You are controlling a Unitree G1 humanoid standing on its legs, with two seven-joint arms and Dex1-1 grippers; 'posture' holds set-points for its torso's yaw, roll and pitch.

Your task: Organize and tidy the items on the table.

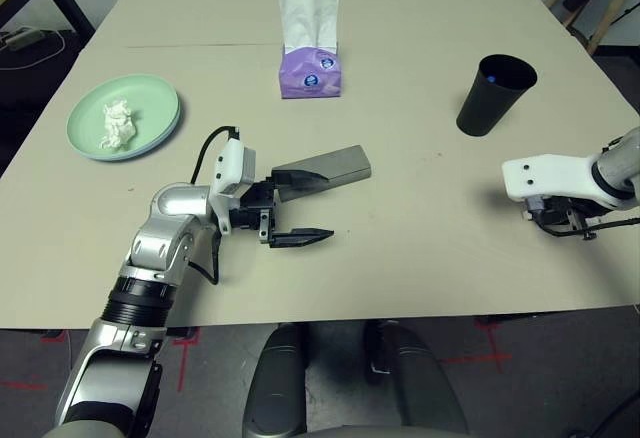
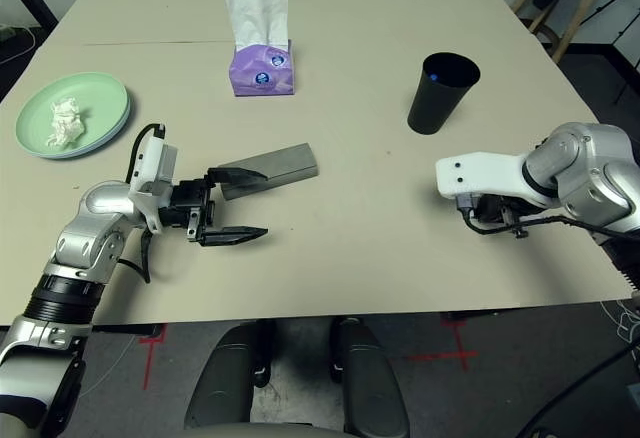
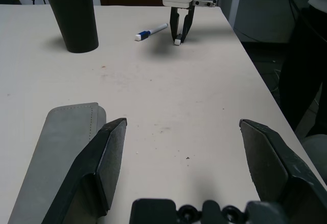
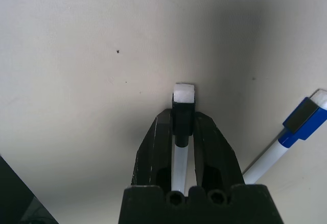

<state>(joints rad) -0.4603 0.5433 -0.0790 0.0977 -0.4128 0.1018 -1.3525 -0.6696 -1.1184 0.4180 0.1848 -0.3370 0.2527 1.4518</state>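
A slim, smooth white pen with a black cap and pale end (image 4: 180,165) is grasped between the right gripper's (image 4: 183,114) two angular black fingers, which are clenched on it just above the tabletop or touching it; which, I cannot tell. Beside those fingers lies a second white pen, blue-capped and pale-ended (image 4: 265,162), making two pens. One tapered black cup (image 1: 490,98), round-rimmed with something blue inside, stands upright near the right fingers, on their far side.

The left gripper's (image 1: 330,205) two black fingers are spread apart, released, nothing between them. One oblong grey glasses case (image 1: 345,165), matt and stitched along an edge, lies just beside them, partly behind the farther finger.

Well beyond the left fingers, to the left, two round plates are stacked: pale green (image 1: 155,98) over pale blue (image 1: 158,144), bearing one crumpled white tissue wad (image 1: 117,125). Farther ahead sits one glossy purple tissue pack (image 1: 310,76), a soft white sheet rising from it. All rest on one light beige tabletop (image 1: 400,258) crossed by a thin seam.
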